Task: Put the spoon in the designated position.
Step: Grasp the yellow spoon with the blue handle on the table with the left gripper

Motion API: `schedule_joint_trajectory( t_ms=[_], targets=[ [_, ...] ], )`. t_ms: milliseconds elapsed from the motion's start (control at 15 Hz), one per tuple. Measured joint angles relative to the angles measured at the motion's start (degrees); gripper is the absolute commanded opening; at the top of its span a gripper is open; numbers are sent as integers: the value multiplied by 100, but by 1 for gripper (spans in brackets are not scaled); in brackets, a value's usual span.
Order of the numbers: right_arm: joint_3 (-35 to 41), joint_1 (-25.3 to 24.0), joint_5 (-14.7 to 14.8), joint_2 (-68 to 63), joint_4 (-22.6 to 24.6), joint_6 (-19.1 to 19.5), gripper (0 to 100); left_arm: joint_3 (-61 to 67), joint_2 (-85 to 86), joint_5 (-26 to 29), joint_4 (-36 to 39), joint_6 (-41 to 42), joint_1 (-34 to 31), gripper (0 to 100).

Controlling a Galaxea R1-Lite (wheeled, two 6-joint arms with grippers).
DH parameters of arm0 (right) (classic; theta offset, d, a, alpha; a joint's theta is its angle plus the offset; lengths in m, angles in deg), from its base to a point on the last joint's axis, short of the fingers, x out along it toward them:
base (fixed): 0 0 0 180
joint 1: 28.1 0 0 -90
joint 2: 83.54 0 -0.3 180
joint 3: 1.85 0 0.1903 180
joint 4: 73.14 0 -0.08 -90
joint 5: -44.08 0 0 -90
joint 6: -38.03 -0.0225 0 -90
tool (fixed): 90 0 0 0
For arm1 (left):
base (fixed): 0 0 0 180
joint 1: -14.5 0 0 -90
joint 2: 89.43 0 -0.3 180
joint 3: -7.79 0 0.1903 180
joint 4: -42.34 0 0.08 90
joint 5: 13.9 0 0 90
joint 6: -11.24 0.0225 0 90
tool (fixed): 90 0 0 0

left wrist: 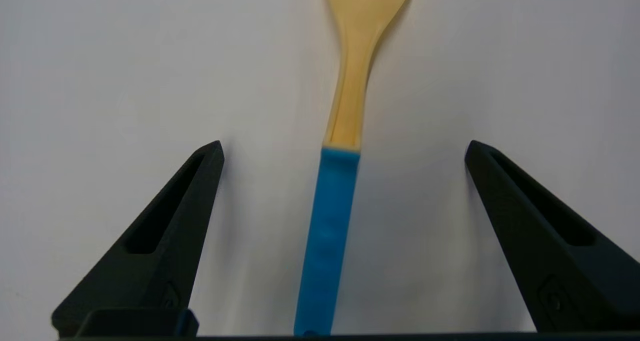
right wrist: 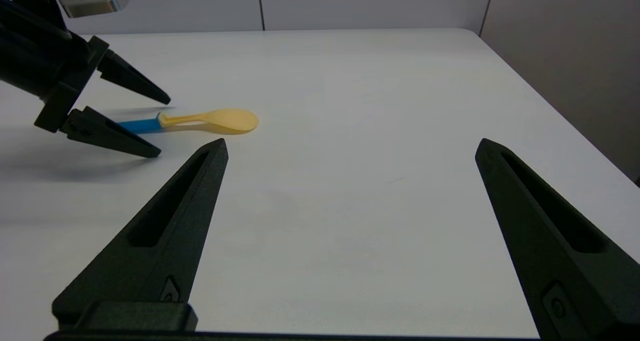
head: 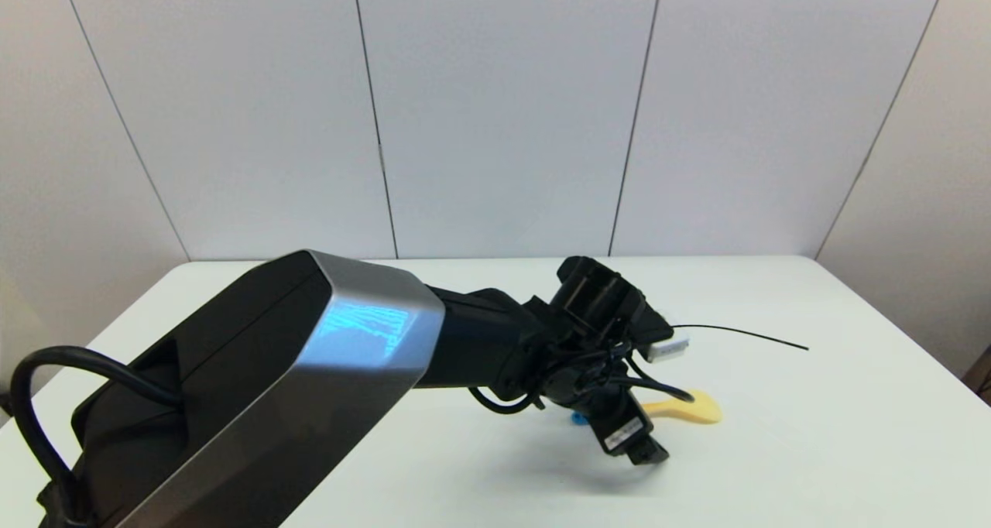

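Your left hand [left wrist: 342, 148] stood open astride the spoon [left wrist: 345, 146] lying flat on the surface [left wrist: 100, 81]; closing too high, you risked pinching air or flicking it away.

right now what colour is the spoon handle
Bright blue; the spoon shows best in the left wrist view.

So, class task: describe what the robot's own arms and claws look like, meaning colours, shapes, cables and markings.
The left arm is a bulky black housing with a silver-grey band and looping black cables. A white labelled block sits at its wrist. The left claw and right claw each have two matte black, tapering, pointed fingers with slotted recesses.
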Motion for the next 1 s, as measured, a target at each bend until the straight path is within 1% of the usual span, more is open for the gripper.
schedule_joint_trajectory(
  t_ms=[267, 467, 1000],
  targets=[
    [0, 0, 1, 0, -5, 1, 100, 176, 108, 11, -11, 0, -105, 100],
    [0, 0, 0, 0, -5, 0, 100, 171, 130, 144, -9, -10, -143, 100],
    [0, 0, 0, 0, -5, 0, 100, 138, 133, 155, -5, -7, -132, 100]
  ],
)
